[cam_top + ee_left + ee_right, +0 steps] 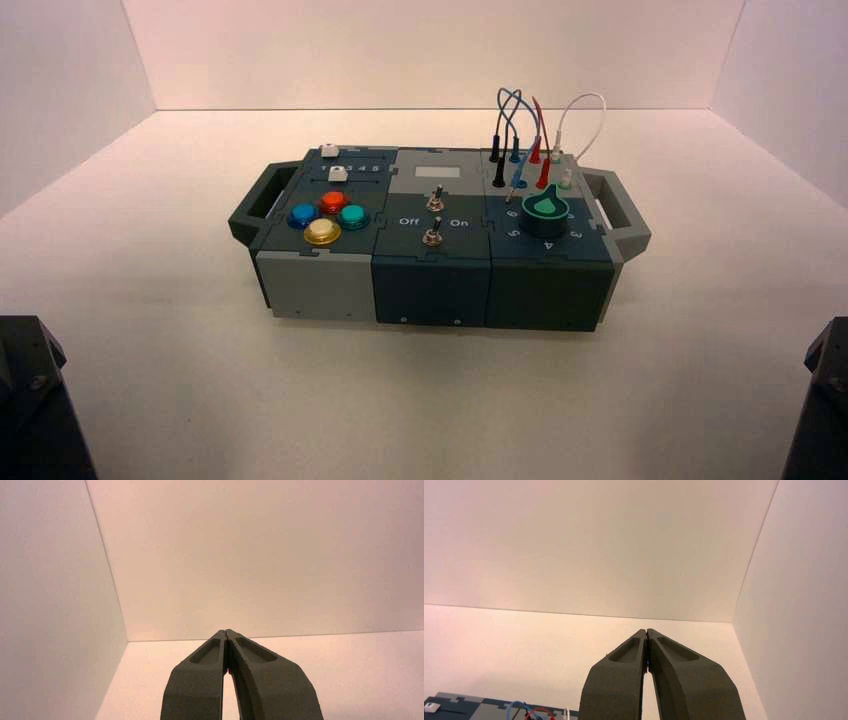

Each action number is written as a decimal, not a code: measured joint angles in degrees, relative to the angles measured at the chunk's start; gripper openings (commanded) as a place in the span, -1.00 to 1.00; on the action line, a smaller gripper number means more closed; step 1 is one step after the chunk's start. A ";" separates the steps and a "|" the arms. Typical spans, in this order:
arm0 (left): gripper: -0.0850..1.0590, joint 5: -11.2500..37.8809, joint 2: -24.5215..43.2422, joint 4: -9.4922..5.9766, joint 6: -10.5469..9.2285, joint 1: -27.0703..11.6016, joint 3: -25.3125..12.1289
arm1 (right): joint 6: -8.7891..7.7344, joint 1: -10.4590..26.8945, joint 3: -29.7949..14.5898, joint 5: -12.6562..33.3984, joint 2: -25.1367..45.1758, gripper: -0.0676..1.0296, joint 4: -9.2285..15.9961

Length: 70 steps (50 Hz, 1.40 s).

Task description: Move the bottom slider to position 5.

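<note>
Bottom slider [338, 174], a small white knob, sits near the left end of its dark track on the box's [430, 270] left module, behind four coloured buttons [327, 217]. Pale desk [150, 330], white walls surround. Left tool [226, 636] and right tool [645, 632], both clenched and empty, hang parked well apart from it.

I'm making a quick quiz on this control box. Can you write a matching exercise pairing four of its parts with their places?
1 bottom slider
2 yellow button
3 green-topped dial
4 left gripper

A box's right section
B shut, away from the box
C nearest front edge among the round buttons
D left section, behind the red button

Pairs: 1-D, 2-C, 3-A, 4-B
</note>
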 measured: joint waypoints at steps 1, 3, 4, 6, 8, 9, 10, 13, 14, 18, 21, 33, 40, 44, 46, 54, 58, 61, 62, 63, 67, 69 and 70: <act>-0.91 0.09 0.00 0.00 -0.09 0.00 0.00 | 0.00 0.00 0.00 0.00 0.09 -0.92 0.00; -0.91 0.09 0.00 0.00 -0.09 0.00 0.00 | 0.00 0.00 0.00 0.00 0.00 -0.92 0.00; -0.91 0.09 0.00 0.00 -0.09 0.00 0.00 | 0.00 0.00 0.00 0.00 0.09 -0.92 0.00; -0.91 0.18 0.00 0.00 -0.09 0.00 0.00 | 0.00 0.00 0.00 0.00 0.00 -0.92 0.00; -0.91 0.26 0.00 0.00 -0.09 0.00 0.00 | 0.00 0.00 0.00 0.00 0.00 -0.92 0.00; -0.91 0.26 0.00 0.00 -0.09 0.00 0.00 | 0.00 0.00 0.00 0.00 0.00 -0.92 0.00; -0.91 0.35 0.00 -0.09 -0.09 0.00 0.00 | 0.00 0.00 0.00 0.00 0.00 -0.92 0.00; -0.91 0.35 -0.09 0.00 -0.09 0.09 0.00 | 0.00 0.09 0.00 0.00 0.00 -0.92 0.00; -0.91 0.44 -0.09 0.00 -0.09 0.09 0.00 | 0.00 0.09 0.00 0.00 0.00 -0.92 0.00; -0.91 0.44 -0.09 0.00 -0.09 0.09 0.00 | 0.00 0.26 0.00 0.09 0.00 -0.92 0.00; -0.91 0.62 -0.09 0.00 -0.09 0.00 0.00 | 0.00 0.44 0.00 0.18 0.00 -0.92 0.00; -0.91 2.46 1.41 0.00 -0.09 0.09 -0.09 | 0.00 2.20 0.00 0.26 0.26 -0.92 0.00; -0.91 4.39 1.85 0.00 -0.09 0.00 -0.18 | 0.00 2.37 0.00 0.26 1.14 -0.92 0.00; -0.91 5.63 1.93 -0.09 -0.09 0.09 -0.88 | 0.00 2.72 0.00 0.44 1.32 -0.92 0.00; -0.91 6.06 1.93 -0.18 -0.09 0.00 -1.05 | 0.00 2.90 0.00 0.62 1.32 -0.92 0.00; -0.91 11.43 3.52 -0.35 -0.70 -0.09 -2.55 | 0.00 4.83 -0.09 4.13 2.72 -0.92 0.00; -0.91 14.85 5.27 -0.35 -0.79 -1.05 -3.96 | 0.00 6.77 -0.53 6.68 4.31 -0.92 0.00; -0.91 18.81 7.21 -0.35 -0.88 -2.72 -5.54 | 0.00 8.26 -1.05 8.44 5.45 -0.92 0.00; -0.91 19.95 7.82 -0.44 -0.79 -3.25 -5.89 | 0.00 8.79 -1.23 9.14 5.89 -0.92 0.00; -0.91 21.09 8.44 -0.44 -0.79 -3.87 -6.33 | 0.00 8.96 -1.23 9.23 5.98 -0.92 0.00; -0.91 24.43 10.20 -0.44 -0.79 -5.80 -7.29 | 0.00 11.34 -2.11 11.87 8.17 -0.92 0.09; -0.91 26.02 11.34 -0.35 -0.79 -7.03 -7.56 | 0.00 12.57 -2.55 13.10 9.49 -0.92 0.26; -0.91 27.16 12.13 -0.44 -0.79 -7.82 -7.73 | 0.00 13.45 -2.81 13.89 10.28 -0.92 0.44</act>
